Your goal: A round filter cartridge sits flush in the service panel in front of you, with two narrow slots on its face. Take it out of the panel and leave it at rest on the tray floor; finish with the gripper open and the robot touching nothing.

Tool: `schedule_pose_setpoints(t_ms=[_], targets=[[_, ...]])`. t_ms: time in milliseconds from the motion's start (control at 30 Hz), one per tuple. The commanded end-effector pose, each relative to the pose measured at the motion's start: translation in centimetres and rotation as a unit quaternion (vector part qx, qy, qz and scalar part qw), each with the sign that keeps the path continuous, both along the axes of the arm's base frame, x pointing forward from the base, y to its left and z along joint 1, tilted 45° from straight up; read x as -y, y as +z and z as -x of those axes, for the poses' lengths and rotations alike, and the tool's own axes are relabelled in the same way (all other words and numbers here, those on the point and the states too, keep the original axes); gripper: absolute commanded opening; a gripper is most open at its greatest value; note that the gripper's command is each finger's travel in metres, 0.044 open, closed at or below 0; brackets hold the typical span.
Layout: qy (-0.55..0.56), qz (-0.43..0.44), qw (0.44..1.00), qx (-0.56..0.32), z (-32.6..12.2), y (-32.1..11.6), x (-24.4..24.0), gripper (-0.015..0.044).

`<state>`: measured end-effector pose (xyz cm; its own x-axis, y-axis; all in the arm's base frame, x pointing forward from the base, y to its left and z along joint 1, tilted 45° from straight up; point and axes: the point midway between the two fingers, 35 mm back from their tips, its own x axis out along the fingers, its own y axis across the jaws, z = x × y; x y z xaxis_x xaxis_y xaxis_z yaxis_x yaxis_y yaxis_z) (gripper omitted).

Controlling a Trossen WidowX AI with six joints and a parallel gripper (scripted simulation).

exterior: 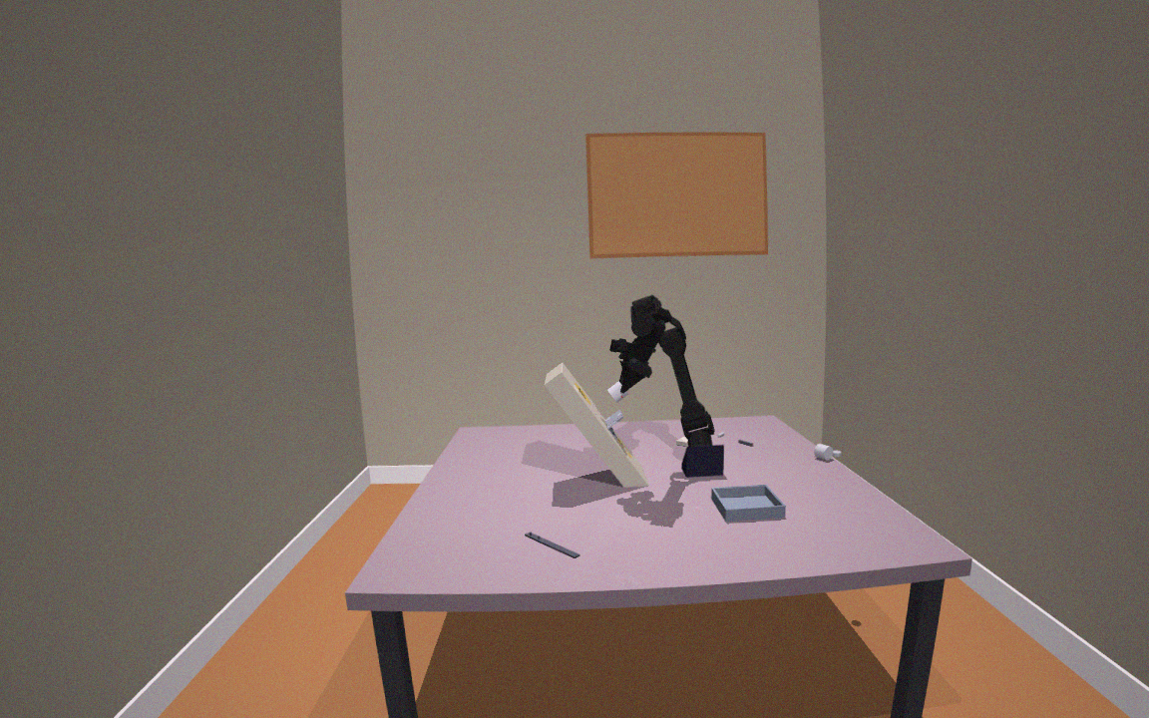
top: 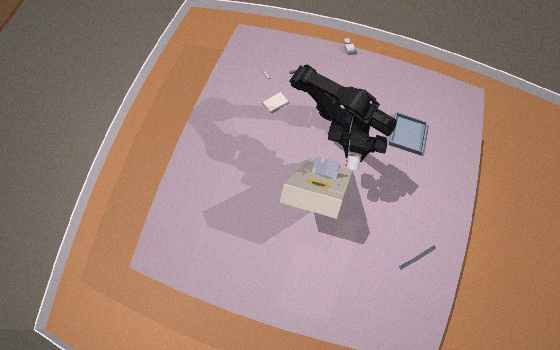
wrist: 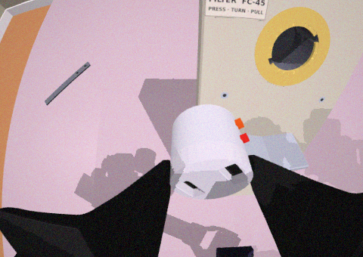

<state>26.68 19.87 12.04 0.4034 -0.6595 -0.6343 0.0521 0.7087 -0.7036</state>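
Wrist view, centre: white cylindrical filter cartridge (top: 353,162) (exterior: 615,391) (wrist: 209,147), two dark slots on its near end, gripped by the black claw (top: 354,159) (exterior: 621,389) (wrist: 209,165). Extraction done: yellow-ringed socket in the cream slanted service panel (top: 310,198) (exterior: 591,428) (wrist: 234,68), upper right of frame, stands vacant. Cartridge aloft, apart from panel. Left to do: carry to the blue-grey rectangular tray (top: 408,133) (exterior: 754,514), right of centre in the top view; set down, release, back off. Judged past halfway.
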Motion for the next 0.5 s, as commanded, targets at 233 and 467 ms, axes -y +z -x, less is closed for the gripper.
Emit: schedule_pose_setpoints(t_ms=[233, 467], targets=[[0.121, -0.027, 0.982, -0.144, 3.5, -4.8, -4.6, 0.0000], [0.221, -0.046, 0.945, -0.238, 6.4, -8.0, -7.8, 0.0000]])
